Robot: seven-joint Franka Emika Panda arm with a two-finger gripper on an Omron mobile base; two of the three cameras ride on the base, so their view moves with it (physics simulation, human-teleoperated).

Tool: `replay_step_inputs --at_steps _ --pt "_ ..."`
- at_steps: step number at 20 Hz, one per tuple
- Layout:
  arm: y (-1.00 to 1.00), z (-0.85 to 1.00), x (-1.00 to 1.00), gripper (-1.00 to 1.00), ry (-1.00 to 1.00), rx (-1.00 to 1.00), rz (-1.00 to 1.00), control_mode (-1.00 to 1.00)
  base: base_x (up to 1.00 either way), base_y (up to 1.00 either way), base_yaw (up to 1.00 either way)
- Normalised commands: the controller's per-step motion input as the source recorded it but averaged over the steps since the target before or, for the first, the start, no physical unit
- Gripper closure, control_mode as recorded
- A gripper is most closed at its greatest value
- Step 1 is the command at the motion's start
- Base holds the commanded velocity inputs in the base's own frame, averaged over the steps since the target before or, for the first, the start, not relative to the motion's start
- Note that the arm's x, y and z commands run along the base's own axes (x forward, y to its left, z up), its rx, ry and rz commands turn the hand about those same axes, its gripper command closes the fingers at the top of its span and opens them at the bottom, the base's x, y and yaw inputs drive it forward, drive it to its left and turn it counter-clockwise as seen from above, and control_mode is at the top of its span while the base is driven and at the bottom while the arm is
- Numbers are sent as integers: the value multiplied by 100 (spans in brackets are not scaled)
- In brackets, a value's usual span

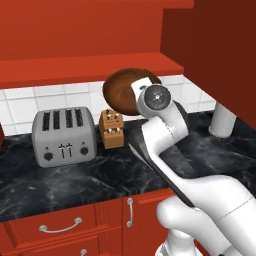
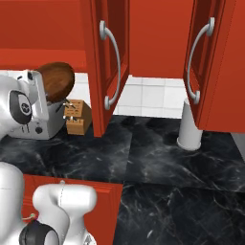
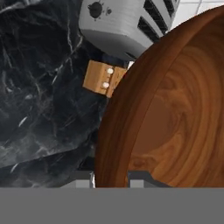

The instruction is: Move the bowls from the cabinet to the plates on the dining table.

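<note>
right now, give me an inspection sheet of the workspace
surface: black white-veined counter backed by white tiles, red drawers below.
job's things: brown bowl held up in the air above the counter, tipped on its side; red cabinet door stands open. Grey bowl, plates, dining table: nothing seen.
clutter: grey toaster, wooden knife block, white cylinder, all standing on the counter.
end effector: end effector is closed across the brown bowl's rim, a finger on either side.
cables: nothing seen.
surroundings: white tile wall, red cabinets above.
</note>
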Motion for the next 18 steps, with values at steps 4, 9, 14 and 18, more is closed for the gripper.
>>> replay_step_inputs --at_steps 4,9,14,18 --pt "9 -53 -29 100 10 -1 6 -100 0 0 0" --pt "0 -53 -7 100 6 0 6 -100 0 0 0" --pt "1 -33 -9 100 1 0 4 100 -4 0 1" --pt "0 0 0 100 0 0 0 100 -30 19 1"
